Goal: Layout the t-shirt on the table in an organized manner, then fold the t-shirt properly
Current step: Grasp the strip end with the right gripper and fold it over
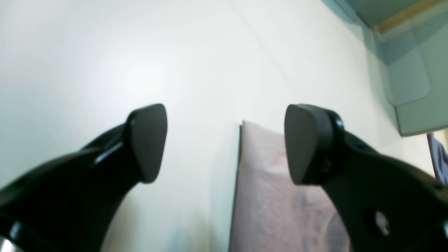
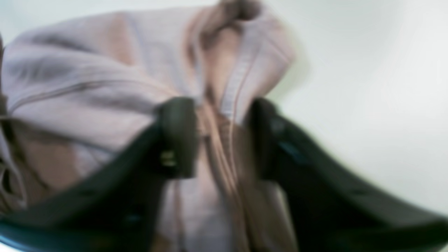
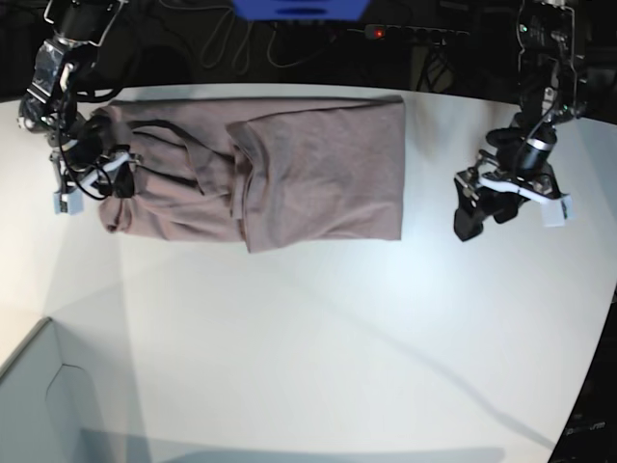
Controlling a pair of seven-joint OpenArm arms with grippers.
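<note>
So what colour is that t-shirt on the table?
The t-shirt is a plain dusty pinkish-brown, clearest in the base view.

So off to the side we've got a pale grey-blue box poking into the bottom left corner of the base view, open at the top, just its corner and inner walls showing. In the left wrist view we see what looks like the same kind of pale box at the right edge, with a bit of dark bluish-grey cloth hanging just below it. Along the back, behind everything, there's a bright blue thing at top centre, cut off by the frame. Beside it we spot a black power strip with a small red light, plus tangled dark cables on the dark background.
</note>
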